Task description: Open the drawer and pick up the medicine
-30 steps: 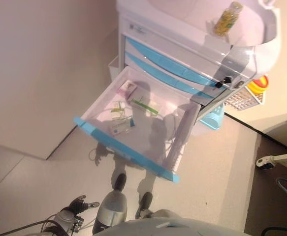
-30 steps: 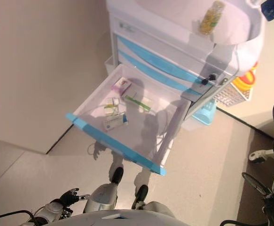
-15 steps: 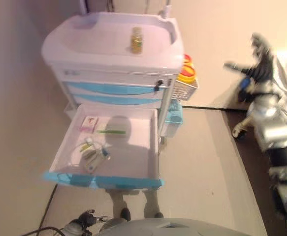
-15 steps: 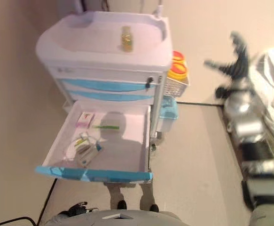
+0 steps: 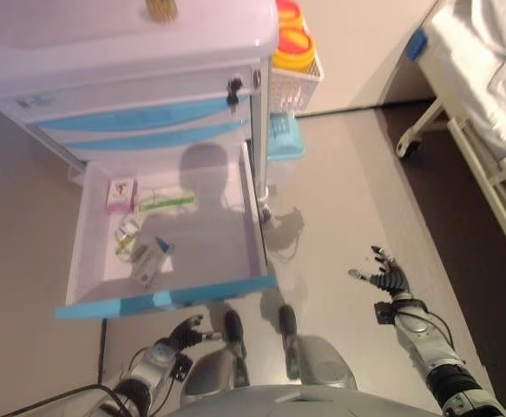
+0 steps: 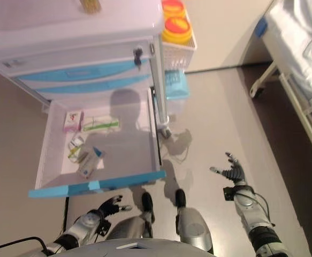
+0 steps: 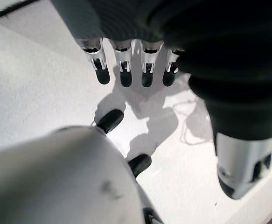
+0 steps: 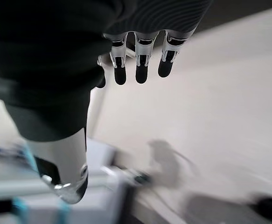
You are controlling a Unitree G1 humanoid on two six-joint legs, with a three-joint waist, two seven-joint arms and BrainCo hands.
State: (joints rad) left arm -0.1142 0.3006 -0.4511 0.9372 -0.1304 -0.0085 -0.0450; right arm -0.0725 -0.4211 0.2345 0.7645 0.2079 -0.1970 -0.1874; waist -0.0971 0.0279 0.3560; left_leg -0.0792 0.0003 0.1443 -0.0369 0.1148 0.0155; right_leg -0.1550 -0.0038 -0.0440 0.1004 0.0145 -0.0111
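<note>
The white cart has blue drawer fronts, and its lowest drawer stands pulled out. In the drawer lie a pink medicine box, a green-striped box, small packets and a white and blue box. My left hand hangs low in front of the drawer's blue front, open and empty; its straight fingers show over the floor. My right hand is open and empty above the floor, right of the drawer; it shows in its wrist view too.
A yellowish bottle stands on the cart top. A white basket with yellow and red containers hangs on the cart's right side, above a light blue bin. A bed frame stands at the right.
The camera has swung, so the whole scene has shifted. My right hand has come down from high at the right to low over the floor. The left hand stays low.
</note>
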